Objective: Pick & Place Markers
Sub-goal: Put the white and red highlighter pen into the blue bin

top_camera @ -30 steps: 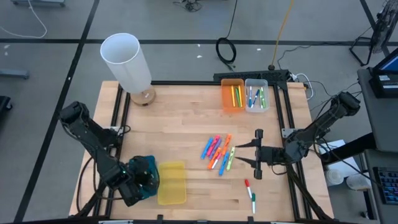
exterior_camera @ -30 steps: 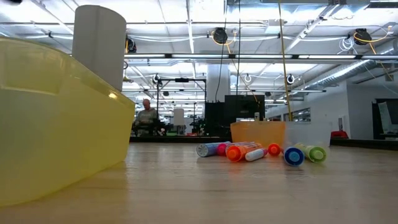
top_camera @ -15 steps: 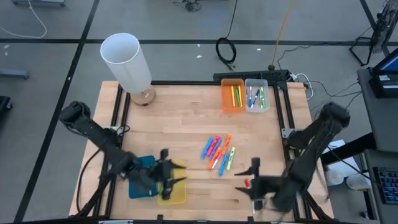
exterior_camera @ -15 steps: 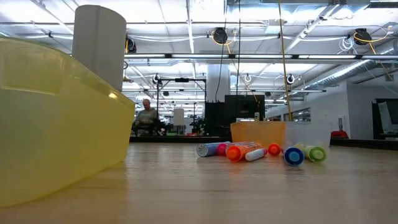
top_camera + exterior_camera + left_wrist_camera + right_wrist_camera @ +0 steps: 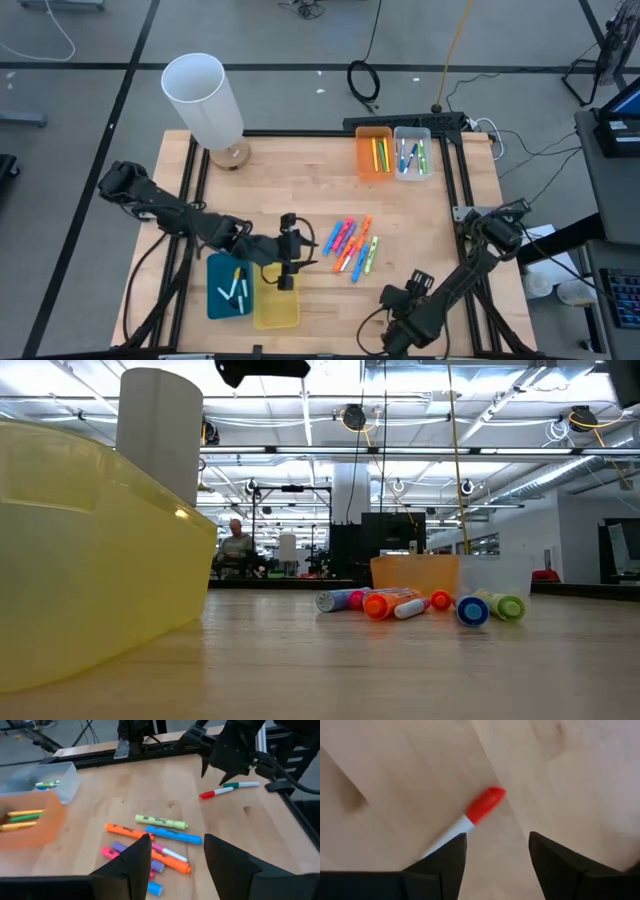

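The right gripper (image 5: 494, 851) is spread wide just above a thin white marker with a red cap (image 5: 470, 816) on the pale wooden table (image 5: 300, 170). The left gripper (image 5: 176, 855) is parted too, held over the yellow plastic bin (image 5: 275, 305), pointed at the loose highlighter pile (image 5: 150, 845).

Four bins (image 5: 374, 152) sit on the table (image 5: 290, 180): orange, clear, blue and yellow. Beside the orange bin, the clear bin (image 5: 412, 150) holds about four markers; the orange holds three. Roughly nine highlighters (image 5: 350, 244) lie loose below them
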Controlling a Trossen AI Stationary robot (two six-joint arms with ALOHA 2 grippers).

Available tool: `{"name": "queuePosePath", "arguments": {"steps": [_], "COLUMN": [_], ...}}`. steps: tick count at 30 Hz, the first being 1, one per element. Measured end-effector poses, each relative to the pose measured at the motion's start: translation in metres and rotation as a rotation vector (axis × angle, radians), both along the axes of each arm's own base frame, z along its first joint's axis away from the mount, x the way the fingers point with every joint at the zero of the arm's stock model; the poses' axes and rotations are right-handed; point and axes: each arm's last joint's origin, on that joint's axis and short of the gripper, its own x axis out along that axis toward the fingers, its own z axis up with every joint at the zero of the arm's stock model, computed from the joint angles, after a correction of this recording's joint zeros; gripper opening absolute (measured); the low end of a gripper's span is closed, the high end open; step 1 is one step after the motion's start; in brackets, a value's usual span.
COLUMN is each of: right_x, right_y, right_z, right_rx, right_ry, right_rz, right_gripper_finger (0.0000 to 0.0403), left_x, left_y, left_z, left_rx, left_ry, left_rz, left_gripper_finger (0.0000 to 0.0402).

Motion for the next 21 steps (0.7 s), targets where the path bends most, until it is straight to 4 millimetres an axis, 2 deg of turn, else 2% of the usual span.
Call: {"name": "queuePosePath", "arguments": {"steps": [6,10,21], "right_x": [0.008,0.007,-0.002], "right_y": [0.0,0.0,-0.006], "right_z": [0.006,0.005,-0.036], "right_rx": [0.073,0.083,0.167], "right_ry": [-0.092,-0.086,-0.09], "right_rz": [-0.087,-0.124,-0.15], "right_gripper_finger": [0.0201,0.0201,0.0201], "left_x": [0.004,0.005,0.003], "left_y": [0.009,0.014,0.011], "left_z": [-0.001,-0.002,-0.003], "left_rx": [-0.002,0.003,-0.002], "left_ry": [0.019,0.033,0.044], "left_rz": [-0.043,-0.028,-0.035], "left_gripper_finger": [0.0186,0.0186,0.0186]}}
